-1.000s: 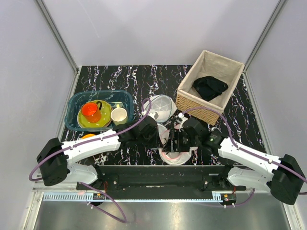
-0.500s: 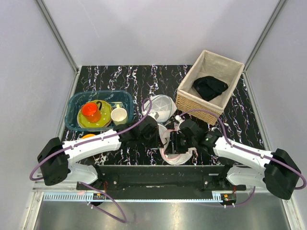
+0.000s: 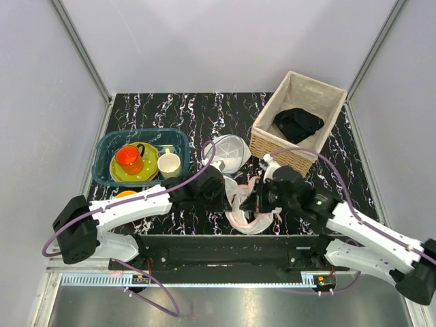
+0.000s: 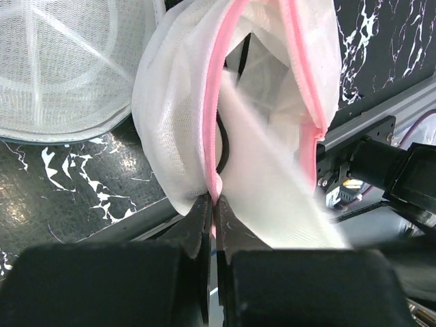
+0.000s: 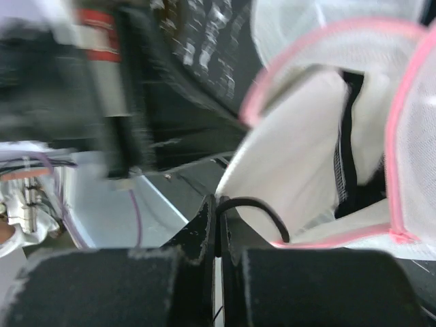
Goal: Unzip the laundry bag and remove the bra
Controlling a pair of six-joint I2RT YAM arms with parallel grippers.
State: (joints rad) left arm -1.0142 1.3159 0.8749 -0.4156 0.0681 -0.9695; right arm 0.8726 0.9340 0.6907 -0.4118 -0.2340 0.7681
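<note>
The laundry bag point(image 3: 244, 205), white mesh with a pink rim, lies unzipped and gaping at the table's near edge between both arms. My left gripper point(image 3: 223, 193) is shut on the pink rim point(image 4: 212, 136) at the bag's left side. In the left wrist view the jaws point(image 4: 214, 204) pinch the rim where it folds. My right gripper point(image 3: 257, 204) is shut on a thin black strap point(image 5: 264, 204) of the bra. The strap loops out of the bag's opening point(image 5: 300, 157). More black bra fabric point(image 5: 349, 129) shows inside the bag, mostly hidden by mesh.
A white mesh dome point(image 3: 229, 152) with a dark teal rim sits just behind the bag. A wicker basket point(image 3: 270, 147) holding a black garment point(image 3: 298, 124) stands at the back right. A blue basin point(image 3: 106, 168) with an orange cup, a plate and a cream cup is at the left.
My right gripper went from open to shut, closing on the black strap at the bag's opening, and the right arm shifted. The left gripper kept its hold on the rim.
</note>
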